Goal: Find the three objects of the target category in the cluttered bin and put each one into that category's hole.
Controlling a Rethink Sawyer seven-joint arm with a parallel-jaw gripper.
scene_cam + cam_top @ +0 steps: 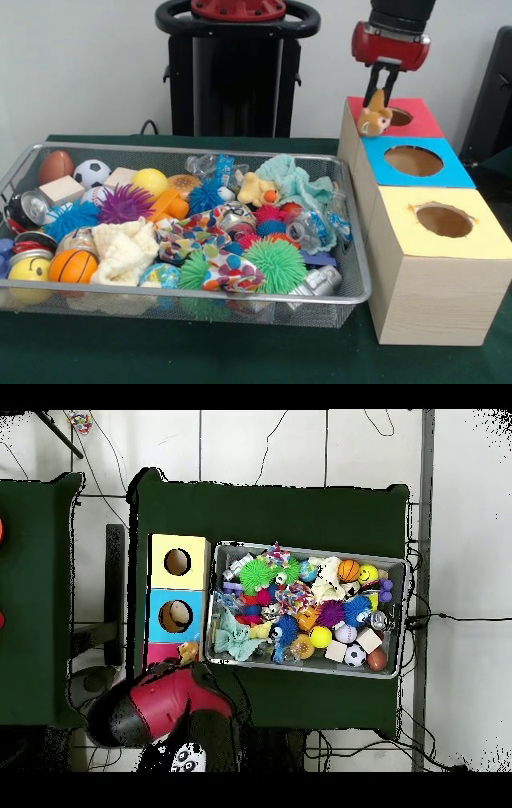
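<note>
Hanging over the red hole (399,117), our gripper (376,102) clamps a plush toy (373,120); released off-centre, it could catch the rim and tumble off

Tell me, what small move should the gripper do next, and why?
Probably shift slightly toward the red hole, then release. The gripper holds the plush toy at that hole's near edge, over the red box, not yet centred above the opening, so dropping it now might leave it on the rim.
</note>
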